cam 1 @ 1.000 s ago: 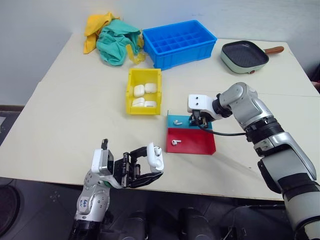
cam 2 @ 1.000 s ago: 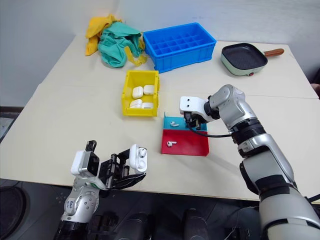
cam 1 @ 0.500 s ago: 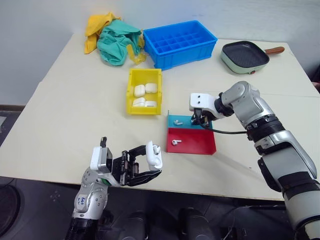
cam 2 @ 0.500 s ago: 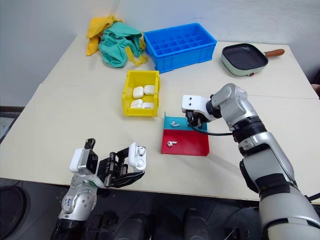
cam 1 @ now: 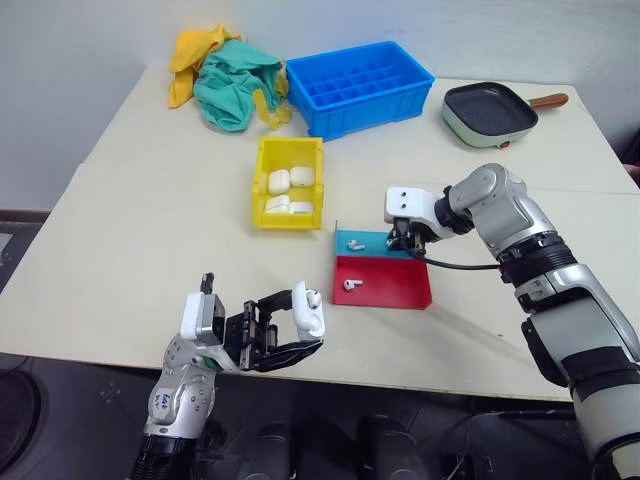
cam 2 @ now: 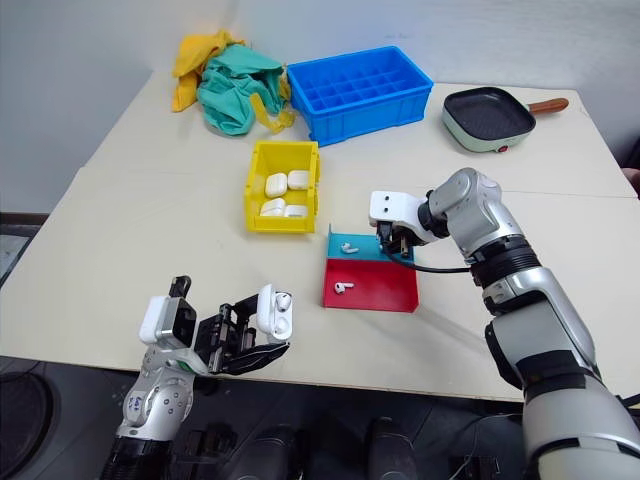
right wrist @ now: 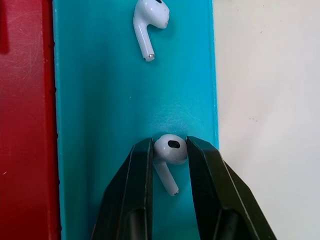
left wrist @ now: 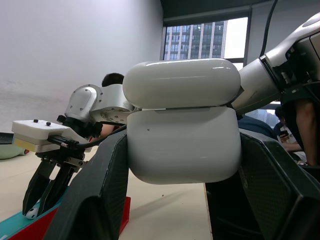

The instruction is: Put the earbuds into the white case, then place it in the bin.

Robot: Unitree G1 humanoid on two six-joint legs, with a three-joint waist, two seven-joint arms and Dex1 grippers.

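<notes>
Earbud (right wrist: 169, 148) sits pinched in right gripper (right wrist: 169, 150).

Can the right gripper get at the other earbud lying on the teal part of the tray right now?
Probably not yet: the right gripper is shut on one earbud. The other earbud lies uncovered nearby on the teal tray section.

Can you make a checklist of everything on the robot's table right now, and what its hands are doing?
Surface: beige table.
Job's things: open white case; earbuds on teal-and-red tray; yellow bin holding white cases.
Clutter: blue crate, cloths, pan.
Grippers: left gripper shut on case; right gripper pinching an earbud over tray's teal part.
Cables: black cable by right wrist.
Surroundings: people, windows behind.
</notes>
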